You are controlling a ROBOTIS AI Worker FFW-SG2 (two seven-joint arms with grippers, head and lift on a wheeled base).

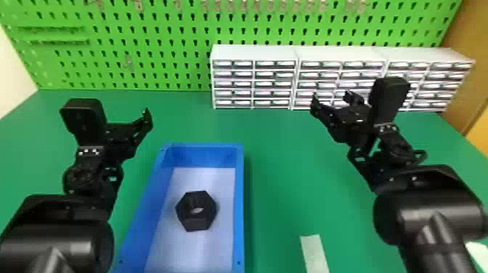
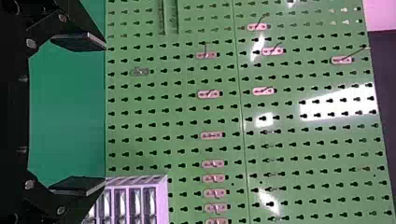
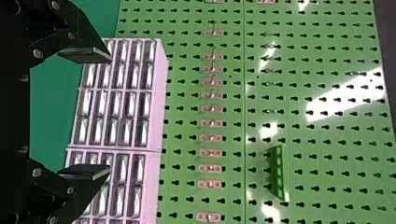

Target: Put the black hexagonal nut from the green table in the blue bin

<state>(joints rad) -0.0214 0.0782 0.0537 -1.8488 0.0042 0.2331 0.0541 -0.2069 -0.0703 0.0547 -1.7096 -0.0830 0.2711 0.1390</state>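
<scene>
- The black hexagonal nut [image 1: 196,220], a thick, chunky piece, is sitting inside the long rectangular bin with blue walls [image 1: 238,203], so the placing the task asks for is looking complete.
- Nothing in the pictures is pointing to a step left over; at most, I judge, the arms are needing to settle into a rest pose, well away from the bin.
- The nut is lying flat on the bin's pale bluish-white floor [image 1: 188,254], between the two long side walls and touching neither.
- Its round central hole is facing up, and a small patch of the pale floor is showing through it.
- Its surface is looking dark and even, with the six-sided outline reading clearly and the side face nearest the head camera showing below the top.
- The left black two-fingered gripper [image 2: 105,114] is holding nothing, its flat fingers standing wide apart; in the head view it is hanging to the left of the bin.
- The right black two-fingered gripper [image 3: 110,113] is likewise empty and spread, hanging well off to the bin's right above the dark green tabletop [image 1: 283,181].
</scene>
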